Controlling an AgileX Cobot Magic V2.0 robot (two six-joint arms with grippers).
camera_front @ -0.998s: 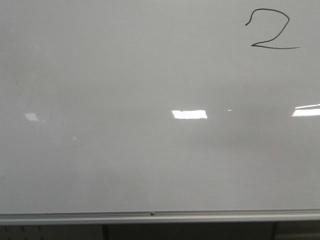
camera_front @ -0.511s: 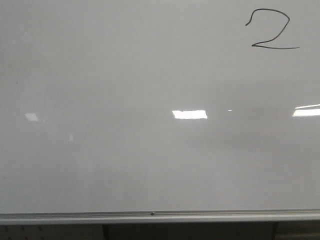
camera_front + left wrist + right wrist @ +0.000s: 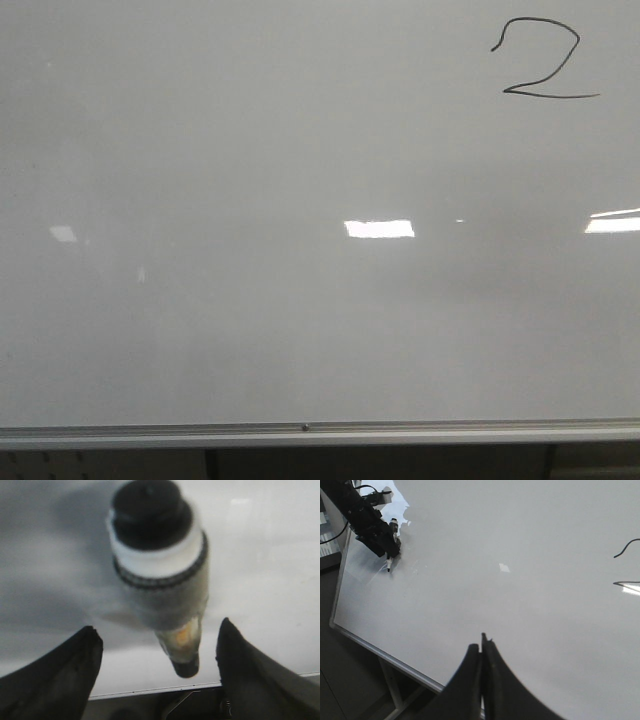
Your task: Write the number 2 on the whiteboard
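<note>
The whiteboard (image 3: 300, 150) fills the front view, where neither gripper shows. The number 2 (image 3: 540, 62) is drawn in thin black line at its upper right; part of it shows at the edge of the right wrist view (image 3: 626, 550). In the left wrist view a blurred marker (image 3: 157, 575) points its dark tip down between my left gripper (image 3: 157, 625) fingers. Those fingers (image 3: 75, 665) stand wide apart and do not touch the marker. What holds it is hidden. My right gripper (image 3: 482, 640) is shut on nothing above the bare board.
A silver rail (image 3: 300, 432) runs along the board's near edge, with dark frame legs below it. The left arm (image 3: 370, 525) hangs over the board's far left corner. Bright light reflections (image 3: 378, 228) lie on the glossy surface.
</note>
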